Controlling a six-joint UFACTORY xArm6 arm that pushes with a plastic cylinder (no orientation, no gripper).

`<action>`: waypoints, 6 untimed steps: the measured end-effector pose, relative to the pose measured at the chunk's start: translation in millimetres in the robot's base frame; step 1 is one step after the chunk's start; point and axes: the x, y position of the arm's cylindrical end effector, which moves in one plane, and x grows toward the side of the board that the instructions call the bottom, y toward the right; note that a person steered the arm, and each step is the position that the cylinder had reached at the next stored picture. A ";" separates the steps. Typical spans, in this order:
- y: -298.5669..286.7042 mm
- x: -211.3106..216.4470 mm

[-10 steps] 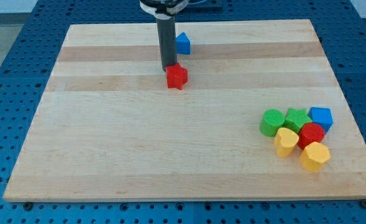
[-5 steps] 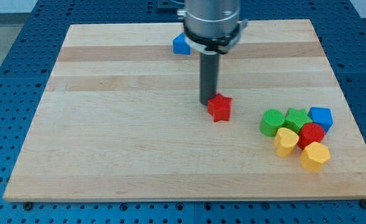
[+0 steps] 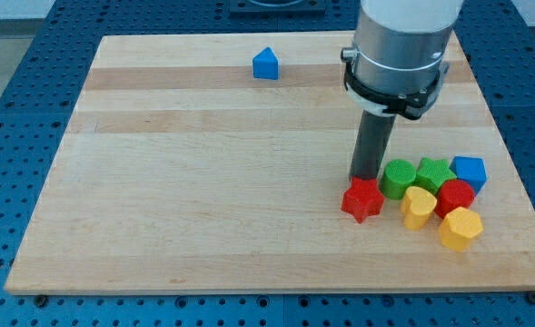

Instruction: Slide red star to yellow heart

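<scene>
red star: lies on the tabletop toward its right edge, nearer the bottom edge than the top edge.
my tip: touches the red star on its upper side; the dark rod stands upright above it.
claw: there is none on this arm, only the rod, so it has no released or clenched state to tell.
yellow heart: just beside the red star on its right, with a small gap.
cluster near the right edge: green cylinder, green star, blue block, red block, yellow hexagon, all close together.
blue triangle block: alone near the top edge, well apart from the others.
</scene>
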 end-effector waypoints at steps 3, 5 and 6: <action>-32.3 -17.4; -32.8 11.9; -27.3 26.2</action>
